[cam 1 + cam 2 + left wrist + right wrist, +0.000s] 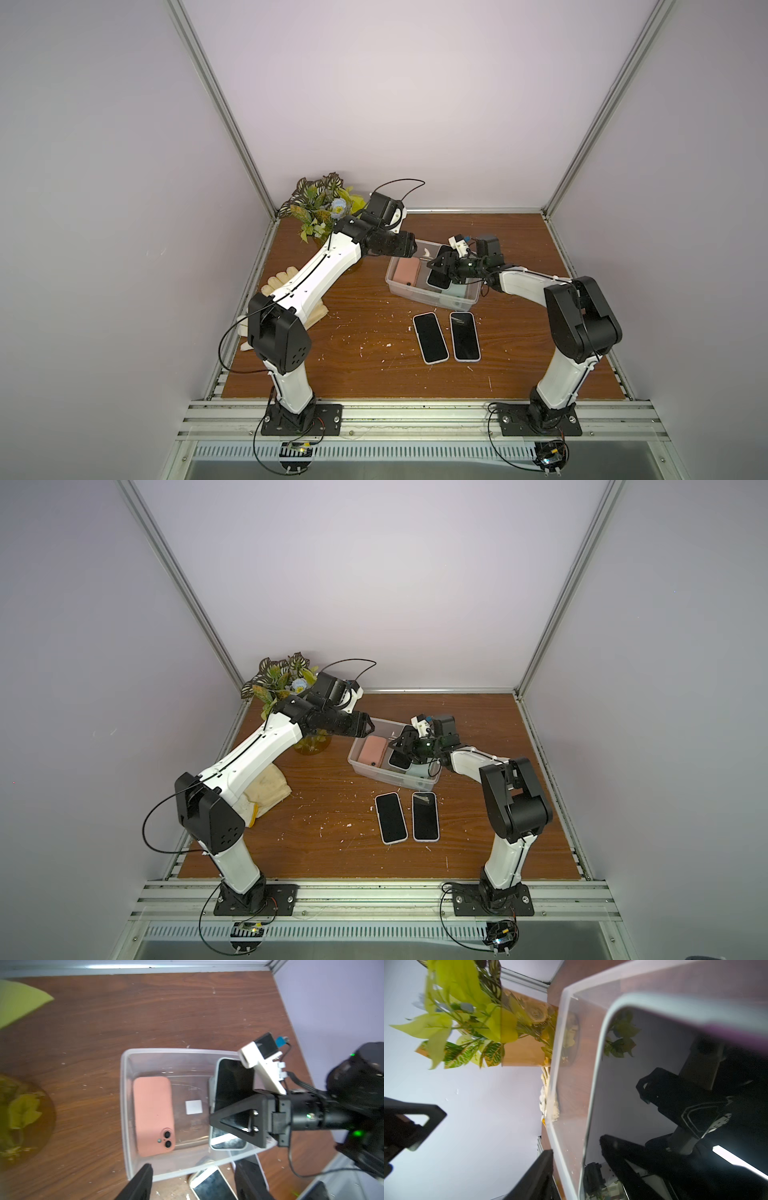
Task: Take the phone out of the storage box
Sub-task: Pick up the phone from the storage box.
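- Right gripper [437,264] pinches the black-screened, pale-cased phone [232,1082], tilted up, I'm guessing to clear the rim of the clear plastic storage box [419,296].
- Left gripper [194,1167] hovers nearby, jaws apart, empty.

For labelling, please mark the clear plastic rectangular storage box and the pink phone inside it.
clear plastic rectangular storage box [415,293]: a top view, near wall.
pink phone [152,1113]: left wrist view, back's middle.

A robotics lab test cell: left arm [316,270] and right arm [577,320] bolted on base plates [328,417] to an aluminium rail [415,415], a scuffed wooden tabletop [353,340] walled by pale panels [395,104] in aluminium framing [224,108], with props: storage box [409,293], flower vase [311,746].
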Robot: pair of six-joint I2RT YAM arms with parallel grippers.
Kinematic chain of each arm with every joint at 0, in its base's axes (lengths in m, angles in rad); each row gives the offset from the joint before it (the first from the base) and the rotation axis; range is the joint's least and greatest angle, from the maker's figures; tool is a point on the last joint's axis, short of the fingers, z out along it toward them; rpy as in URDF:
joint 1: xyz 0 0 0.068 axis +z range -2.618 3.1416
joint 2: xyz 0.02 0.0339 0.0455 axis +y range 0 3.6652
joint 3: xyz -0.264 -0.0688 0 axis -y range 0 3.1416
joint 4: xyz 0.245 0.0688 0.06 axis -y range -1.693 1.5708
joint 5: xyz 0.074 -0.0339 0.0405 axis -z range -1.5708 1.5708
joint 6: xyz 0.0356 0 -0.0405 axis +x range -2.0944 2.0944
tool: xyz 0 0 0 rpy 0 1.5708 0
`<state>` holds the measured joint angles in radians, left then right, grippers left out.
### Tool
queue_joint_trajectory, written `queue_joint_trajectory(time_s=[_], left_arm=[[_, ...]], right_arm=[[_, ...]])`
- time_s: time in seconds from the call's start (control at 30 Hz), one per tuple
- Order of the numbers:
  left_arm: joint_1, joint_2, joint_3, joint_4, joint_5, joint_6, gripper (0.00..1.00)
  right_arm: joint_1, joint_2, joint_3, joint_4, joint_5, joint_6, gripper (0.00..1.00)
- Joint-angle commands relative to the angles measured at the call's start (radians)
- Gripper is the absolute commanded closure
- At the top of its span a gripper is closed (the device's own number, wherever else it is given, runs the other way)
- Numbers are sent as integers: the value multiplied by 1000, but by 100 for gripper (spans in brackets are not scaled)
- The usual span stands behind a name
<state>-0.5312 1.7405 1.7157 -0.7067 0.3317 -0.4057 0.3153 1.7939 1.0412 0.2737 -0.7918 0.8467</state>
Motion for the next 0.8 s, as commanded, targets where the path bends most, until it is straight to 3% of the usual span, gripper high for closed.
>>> queue_joint_trajectory(time_s=[0.0, 0.1, 0.23, 0.4, 0.67, 0.77], left_arm=[[10, -65, -123, 151, 259, -87, 33], [17, -130, -318, 377, 441, -190, 33], [17, -185, -470, 518, 483, -250, 33], [17, -187, -533, 592, 498, -257, 32], [17, -116, -542, 929, 545, -440, 31], [14, -88, -532, 968, 548, -467, 31]], right_arm=[[-11, -59, 57, 83, -54, 72, 92], [-15, -76, 96, 71, -59, 104, 92], [-16, -93, 171, 11, -68, 106, 91], [-15, -117, 211, -6, -86, 132, 90], [-15, -203, 188, -30, -122, 151, 89], [-15, -235, 169, -33, -128, 161, 89]])
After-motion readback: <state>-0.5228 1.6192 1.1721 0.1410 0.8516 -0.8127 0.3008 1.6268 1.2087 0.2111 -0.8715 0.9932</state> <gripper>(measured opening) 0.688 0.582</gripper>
